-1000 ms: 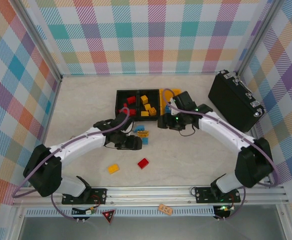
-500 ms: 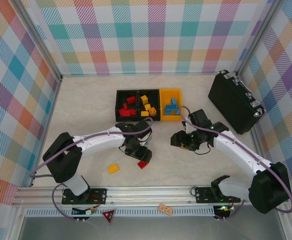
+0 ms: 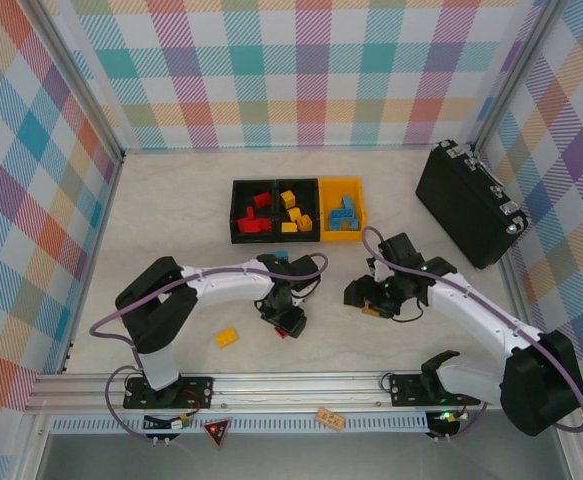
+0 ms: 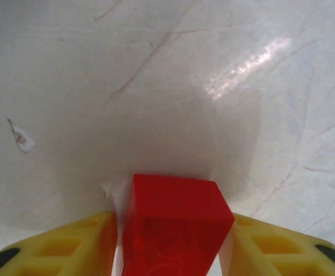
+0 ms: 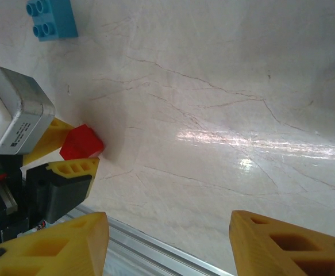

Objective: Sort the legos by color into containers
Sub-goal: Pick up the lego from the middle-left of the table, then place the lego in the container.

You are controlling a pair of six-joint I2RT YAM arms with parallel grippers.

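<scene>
My left gripper (image 3: 286,322) is down on the table near the front, shut on a red lego (image 4: 173,221) that sits between its yellow fingers (image 4: 69,250). The same red lego (image 5: 81,142) shows in the right wrist view. My right gripper (image 3: 361,300) hovers to the right, open, with nothing between its fingers (image 5: 46,244). A yellow lego (image 3: 226,337) lies left of the left gripper. A blue lego (image 3: 281,256) lies behind it, also seen as the blue lego (image 5: 51,18). The containers (image 3: 234,210) stand in a row at the back, holding red, yellow and blue bricks.
A large black hard case (image 3: 468,200) stands at the right wall. An aluminium rail (image 3: 301,385) runs along the table's front edge, with a pale-orange tag (image 3: 330,418) below it. Patterned walls close in three sides.
The left gripper moved forward over the red lego and closed on it. The right arm pulled back from the containers to the table's middle right.
</scene>
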